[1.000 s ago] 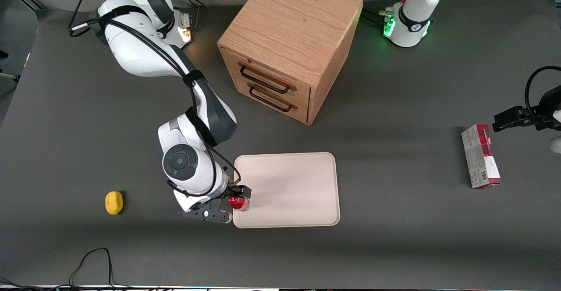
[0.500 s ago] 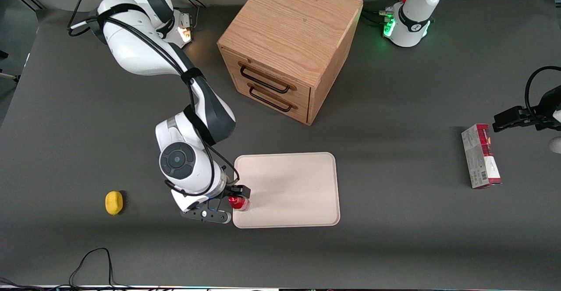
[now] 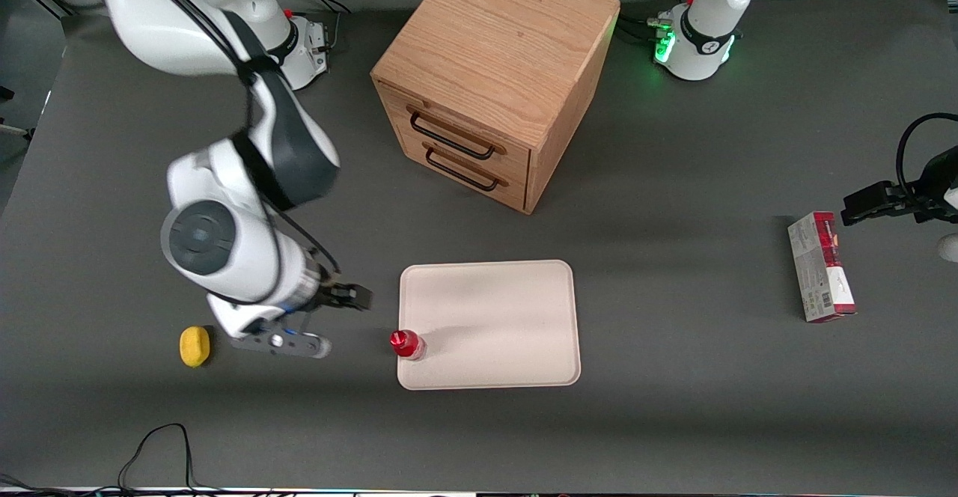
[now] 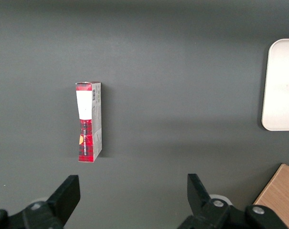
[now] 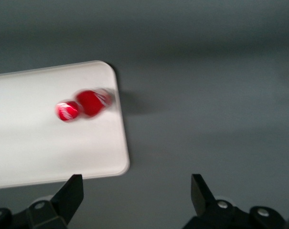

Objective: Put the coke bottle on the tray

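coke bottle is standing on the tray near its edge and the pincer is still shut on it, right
Not quite. The coke bottle does stand on the tray near its edge, but the pincer is open and clear of it, above the table between the bottle and the lemon. The front view shows this.

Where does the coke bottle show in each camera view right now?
Front view: coke bottle stands upright at the tray edge toward the working arm's end; the open gripper is apart from it.
Right wrist view: coke bottle on the tray, near its rounded corner.
Left wrist view: not in it.
Shared landmark: the tray.
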